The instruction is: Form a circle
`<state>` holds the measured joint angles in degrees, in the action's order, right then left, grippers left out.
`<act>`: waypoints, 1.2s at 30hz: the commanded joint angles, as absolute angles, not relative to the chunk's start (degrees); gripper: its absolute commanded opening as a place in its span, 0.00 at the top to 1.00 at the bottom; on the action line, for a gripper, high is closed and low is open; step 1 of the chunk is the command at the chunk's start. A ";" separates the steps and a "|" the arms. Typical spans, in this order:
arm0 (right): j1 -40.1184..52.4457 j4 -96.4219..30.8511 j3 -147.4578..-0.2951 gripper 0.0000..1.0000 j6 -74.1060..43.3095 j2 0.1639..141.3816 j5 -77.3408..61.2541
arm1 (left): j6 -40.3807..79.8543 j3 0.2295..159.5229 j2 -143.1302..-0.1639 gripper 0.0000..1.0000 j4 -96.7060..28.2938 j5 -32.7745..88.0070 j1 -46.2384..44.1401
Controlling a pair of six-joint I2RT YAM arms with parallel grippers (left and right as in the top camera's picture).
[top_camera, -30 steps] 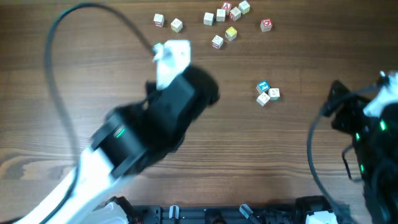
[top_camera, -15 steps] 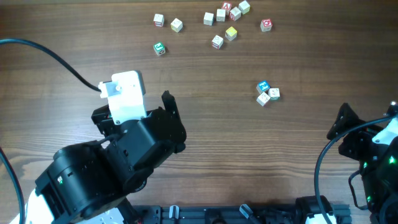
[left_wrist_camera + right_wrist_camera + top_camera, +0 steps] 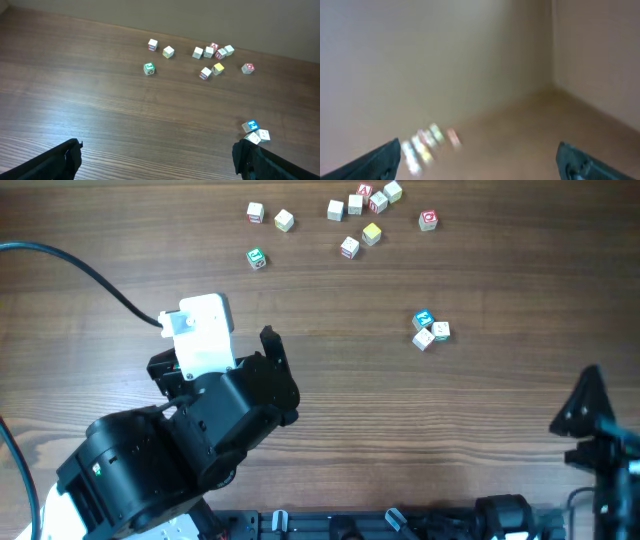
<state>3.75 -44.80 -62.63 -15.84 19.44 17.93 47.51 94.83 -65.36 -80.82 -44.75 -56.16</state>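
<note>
No circle shows; a tight group of three pale cubes (image 3: 430,330), one blue-faced (image 3: 423,319), lies right of centre, also in the left wrist view (image 3: 255,133). Several more cubes (image 3: 362,215) lie scattered along the far edge, with a green-faced one (image 3: 257,258) apart on the left. My left gripper (image 3: 155,160) is open and empty, high at the front left, well short of all cubes; one of its fingers (image 3: 268,345) shows from above. My right gripper (image 3: 477,155) is open and empty at the front right corner, its view blurred.
The left arm's black body (image 3: 180,440) and its cable (image 3: 70,265) fill the front left of the wooden table (image 3: 400,430). The right arm (image 3: 600,450) sits at the front right edge.
The left gripper opened and pulled back from the far cubes to the front left, leaving the green-faced cube on the table. The right arm withdrew toward the front right corner.
</note>
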 commanded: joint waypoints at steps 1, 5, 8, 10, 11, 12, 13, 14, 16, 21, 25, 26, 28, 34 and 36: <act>-1.10 -31.88 -43.92 0.01 -14.50 8.58 3.84 | 48.66 94.80 -65.41 0.00 -80.86 -45.47 -56.47; -4.47 -9.08 -22.33 0.00 -14.66 2.07 -4.64 | 48.66 94.80 -65.41 0.00 -80.86 -45.47 -56.47; -4.36 -1.37 -11.84 0.01 -17.12 0.10 -4.54 | 48.66 94.80 -65.41 0.00 -80.86 -45.47 -56.47; -4.36 0.86 -8.05 0.00 -17.15 0.19 -4.12 | 48.66 94.80 -65.41 0.00 -80.86 -45.47 -56.47; -4.36 0.95 -6.46 0.00 -17.12 0.19 -3.86 | 48.66 94.80 -65.41 0.00 -80.86 -45.47 -56.47; -4.36 0.97 -5.41 0.00 -17.12 0.19 -3.84 | 48.66 94.80 -65.43 0.00 -80.86 -45.47 -56.47; -4.29 1.02 -4.36 0.00 -17.08 0.19 -3.57 | 48.66 94.80 -65.41 0.00 -80.86 -45.47 -56.47; -4.12 1.02 -3.46 0.00 -16.93 0.19 -3.18 | 48.66 94.80 -65.41 0.00 -80.86 -45.47 -56.47; -3.38 1.08 -1.89 0.00 -16.84 0.16 -2.26 | 48.66 94.80 -65.41 0.00 -80.86 -45.47 -56.47; -2.85 0.19 -0.27 0.00 -16.53 0.14 -2.20 | 48.66 94.80 -65.41 0.00 -80.86 -45.47 -56.47; -2.85 0.16 -0.27 0.00 -16.67 0.21 -2.63 | 48.66 94.80 -65.41 0.00 -80.86 -45.47 -56.47; -2.85 0.16 -0.27 0.00 -16.67 0.21 -2.63 | 48.66 94.80 -65.41 0.00 -80.86 -45.47 -56.47; -2.85 0.16 -0.27 0.00 -16.69 0.21 -2.63 | 48.66 94.80 -65.41 0.00 -80.86 -45.47 -56.47; -2.85 0.16 -0.27 0.00 -16.67 0.21 -2.63 | 48.66 94.80 -65.43 0.00 -80.86 -45.47 -56.47; -2.85 0.16 -0.27 0.01 -16.67 0.21 -2.63 | 48.66 94.80 -65.43 0.00 -80.90 -45.45 -56.47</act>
<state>-3.14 0.03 -0.36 -16.47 1.15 -2.55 47.53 94.76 -65.36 -80.82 -44.75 -56.21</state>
